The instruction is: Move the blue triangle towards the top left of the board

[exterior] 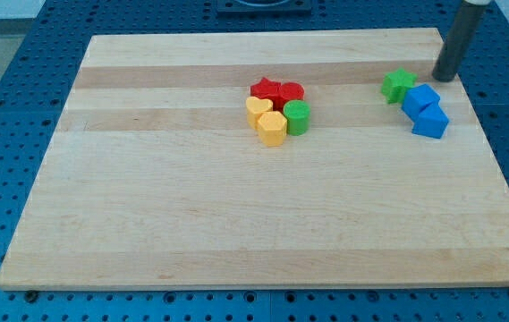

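Two blue blocks touch each other at the view's right. The lower one looks like the blue triangle, and the upper one looks like a cube. A green star sits against the upper blue block on its upper left. My tip rests on the board just to the upper right of the blue blocks, a short gap from the upper one. It touches no block.
A tight cluster sits near the board's centre: a red star, a red round block, a yellow heart, a yellow hexagon and a green cylinder. The board's right edge is close to the blue blocks.
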### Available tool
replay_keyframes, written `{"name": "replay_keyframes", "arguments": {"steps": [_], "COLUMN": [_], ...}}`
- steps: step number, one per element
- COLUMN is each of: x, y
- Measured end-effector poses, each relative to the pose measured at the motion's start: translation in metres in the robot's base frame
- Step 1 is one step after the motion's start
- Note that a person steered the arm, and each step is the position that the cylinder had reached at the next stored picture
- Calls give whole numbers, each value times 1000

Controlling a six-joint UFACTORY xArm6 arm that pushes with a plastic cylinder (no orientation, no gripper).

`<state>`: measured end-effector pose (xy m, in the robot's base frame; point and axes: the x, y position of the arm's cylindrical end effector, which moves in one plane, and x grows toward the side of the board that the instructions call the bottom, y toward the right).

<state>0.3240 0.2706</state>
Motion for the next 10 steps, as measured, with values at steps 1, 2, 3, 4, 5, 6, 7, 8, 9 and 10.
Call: {"name": "replay_keyframes", "arguments": {"steps": [1, 2, 3, 4, 5, 6, 7, 8, 9, 10], "x": [36, 69, 81, 81, 83, 93, 101, 123, 144, 150], "y": [0, -1, -16, -45, -63, -85, -108, -141, -177, -204]}}
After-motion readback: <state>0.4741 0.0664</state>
